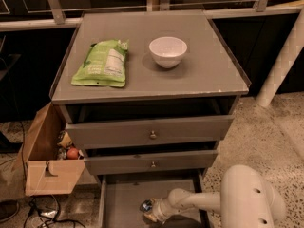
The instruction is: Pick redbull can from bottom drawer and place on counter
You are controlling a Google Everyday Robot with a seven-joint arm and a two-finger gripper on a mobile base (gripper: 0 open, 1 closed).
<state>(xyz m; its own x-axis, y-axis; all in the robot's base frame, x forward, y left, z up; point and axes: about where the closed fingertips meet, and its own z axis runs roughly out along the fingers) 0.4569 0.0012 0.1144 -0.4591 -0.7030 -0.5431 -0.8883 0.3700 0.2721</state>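
Note:
The bottom drawer (123, 198) is pulled open below two knobbed drawers, showing its flat grey floor. The redbull can (146, 205), small with a shiny silver end and some blue, sits at the tip of my gripper (151, 211) over the middle of the drawer. The gripper reaches in from the right on a white arm and is closing around the can. The counter (199, 75) is the grey top of the cabinet, chipped at its front right corner.
A green snack bag (101, 63) and a white bowl (167, 51) lie on the counter. A cardboard box (45, 160) with small items stands left of the cabinet. The arm's white body (249, 198) is at the lower right. Cables lie on the floor at the lower left.

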